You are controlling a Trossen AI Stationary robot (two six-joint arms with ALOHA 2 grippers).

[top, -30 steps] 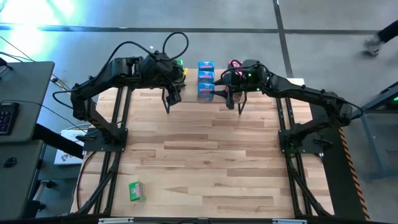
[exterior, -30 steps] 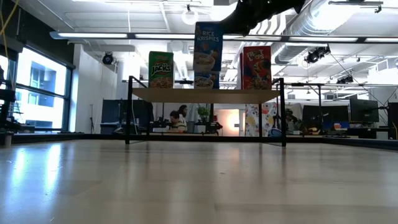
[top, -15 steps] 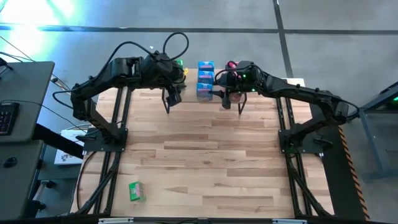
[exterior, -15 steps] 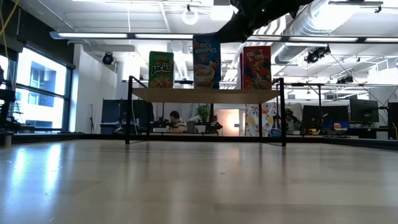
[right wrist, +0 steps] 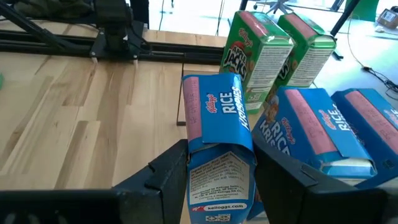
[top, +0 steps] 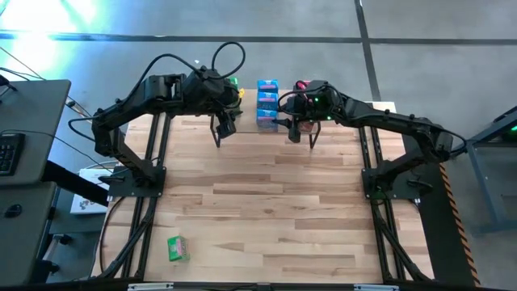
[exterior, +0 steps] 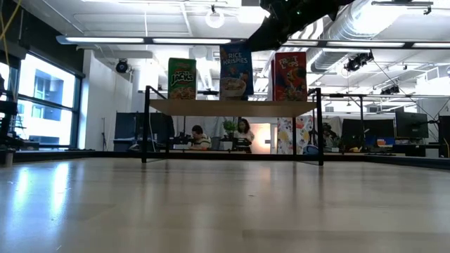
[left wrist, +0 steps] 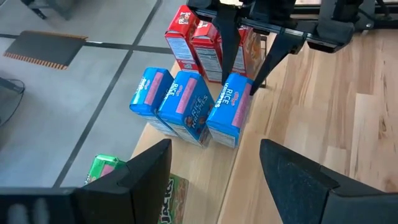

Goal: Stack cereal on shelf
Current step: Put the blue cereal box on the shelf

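Over the table [top: 266, 194], on the shelf [exterior: 232, 107], the right gripper [right wrist: 214, 171] is clamping the front blue box [right wrist: 217, 140], and it should be settling it square before releasing, while the left gripper [top: 220, 129] is hanging open beside.

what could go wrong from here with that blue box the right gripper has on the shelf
1. The right gripper is closed on the front blue box, which stands close beside the other two blue boxes; any sideways drift on release could tip them.
2. That box sits near the shelf's front edge, so a pull toward the table might drag it off.
3. The left gripper hangs open close by; the arms could clash.
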